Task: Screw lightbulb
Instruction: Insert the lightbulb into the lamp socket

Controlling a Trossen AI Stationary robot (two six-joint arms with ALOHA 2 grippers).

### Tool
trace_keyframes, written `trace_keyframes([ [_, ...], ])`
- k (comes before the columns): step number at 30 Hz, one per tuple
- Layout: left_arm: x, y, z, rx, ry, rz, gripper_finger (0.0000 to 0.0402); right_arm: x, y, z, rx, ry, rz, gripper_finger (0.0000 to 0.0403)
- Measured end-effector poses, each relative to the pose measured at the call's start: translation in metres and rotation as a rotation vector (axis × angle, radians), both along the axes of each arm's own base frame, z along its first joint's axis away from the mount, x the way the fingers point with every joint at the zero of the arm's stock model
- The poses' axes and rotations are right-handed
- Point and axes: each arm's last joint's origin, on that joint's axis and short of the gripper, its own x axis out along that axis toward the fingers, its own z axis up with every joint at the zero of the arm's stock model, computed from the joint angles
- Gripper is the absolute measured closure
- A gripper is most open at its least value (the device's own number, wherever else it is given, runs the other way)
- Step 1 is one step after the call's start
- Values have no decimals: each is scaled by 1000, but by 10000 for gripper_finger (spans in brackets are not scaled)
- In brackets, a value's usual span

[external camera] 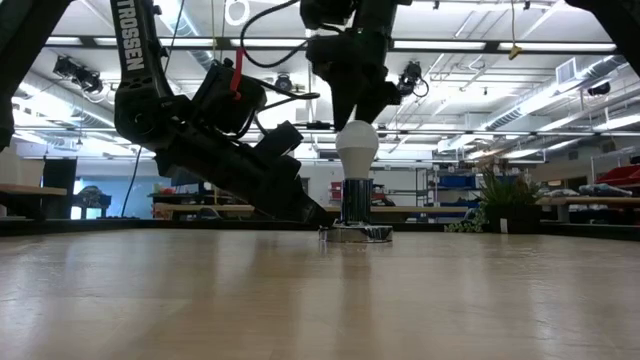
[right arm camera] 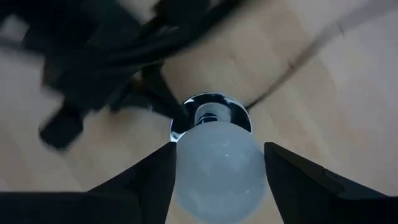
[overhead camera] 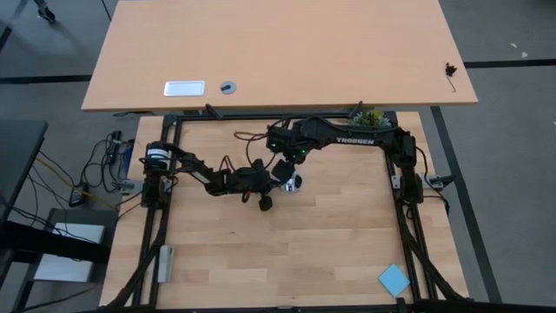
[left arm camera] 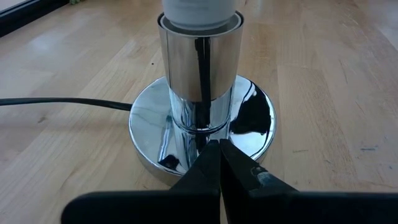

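The white lightbulb [external camera: 357, 146] stands upright, its screw end in the shiny silver socket tube [left arm camera: 199, 68], which rises from a round chrome base [left arm camera: 249, 118] on the wooden table; a black cord [left arm camera: 62, 102] leaves the base. My right gripper [right arm camera: 221, 144] comes from above with a finger on either side of the bulb's round top [right arm camera: 217, 168]. My left gripper [left arm camera: 219, 148] is shut and low at the base's rim; it also shows in the low view [external camera: 300, 212]. Both meet at the table's middle in the high view [overhead camera: 291, 178]. My left gripper presses its shut fingertips [left arm camera: 211, 155] down on the chrome base's rim [left arm camera: 186, 163], slanting in low from the table's left. The base lies flat on the table. My right gripper holds the bulb's rounded glass top [right arm camera: 186, 155] between its two fingers, from above, pointing down. The bulb stands upright in the socket.
A blue square pad [overhead camera: 393, 280] lies at the near right corner and a small silver piece [overhead camera: 165, 261] at the near left. A green plant [overhead camera: 372, 116] stands at the far edge, with a second desk [overhead camera: 278, 52] beyond.
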Motion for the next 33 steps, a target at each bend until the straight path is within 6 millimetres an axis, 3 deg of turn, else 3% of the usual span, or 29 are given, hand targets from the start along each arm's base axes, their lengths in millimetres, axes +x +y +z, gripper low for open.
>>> trace_keyframes([
  [3, 0, 0, 0, 0, 0, 0, 400, -1, 0, 0, 34, -7, -142, 154],
  [8, 0, 0, 0, 0, 0, 0, 400, 1, 4, 2, 6, -10, -47, 137],
  [14, 0, 0, 0, 0, 0, 0, 400, 3, 2, 20, -100, -40, 166, 116],
  [18, 0, 0, 0, 0, 0, 0, 400, 4, 1, 30, -153, -54, 423, 115],
  [22, 0, 0, 0, 0, 0, 1, 400, 2, 3, 27, -130, -45, 653, 119],
  [33, 0, 0, 0, 0, 0, 1, 400, -1, -1, -3, -88, 23, 678, 121],
])
